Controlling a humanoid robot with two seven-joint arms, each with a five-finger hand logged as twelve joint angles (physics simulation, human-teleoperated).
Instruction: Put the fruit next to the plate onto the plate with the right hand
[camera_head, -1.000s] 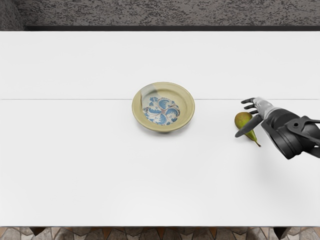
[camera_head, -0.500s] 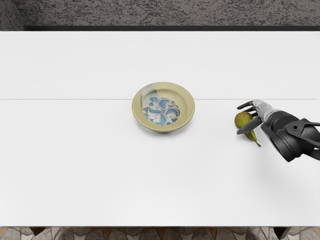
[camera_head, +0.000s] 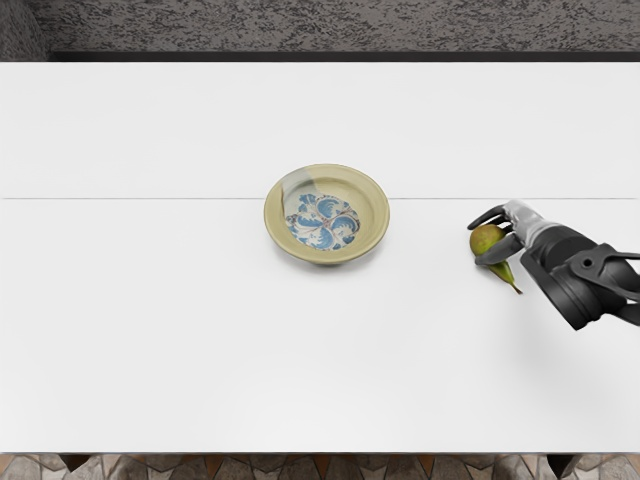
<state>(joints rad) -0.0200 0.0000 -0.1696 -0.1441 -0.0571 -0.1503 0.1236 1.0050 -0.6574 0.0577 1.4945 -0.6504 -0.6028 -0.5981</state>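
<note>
A green-yellow pear (camera_head: 486, 240) lies on the white table (camera_head: 180, 330), to the right of the plate. The plate (camera_head: 374, 205) is olive-rimmed, has a blue wave pattern in its middle and holds nothing. My right hand (camera_head: 477, 242) reaches in from the right edge. Its dark fingers (camera_head: 489, 216) curl over the pear's far side and the thumb presses along the near side. The pear's narrow stem end (camera_head: 507, 279) sticks out below the hand. The pear still rests on the table surface.
A thin seam line (camera_head: 130, 198) runs across the table at the plate's height. A dark textured wall (camera_head: 320, 25) stands behind the table's far edge. The front edge of the table lies near the bottom of the view.
The right hand has moved slightly left and its spread fingers have curled in around the pear. The pear and the plate stay where they were.
</note>
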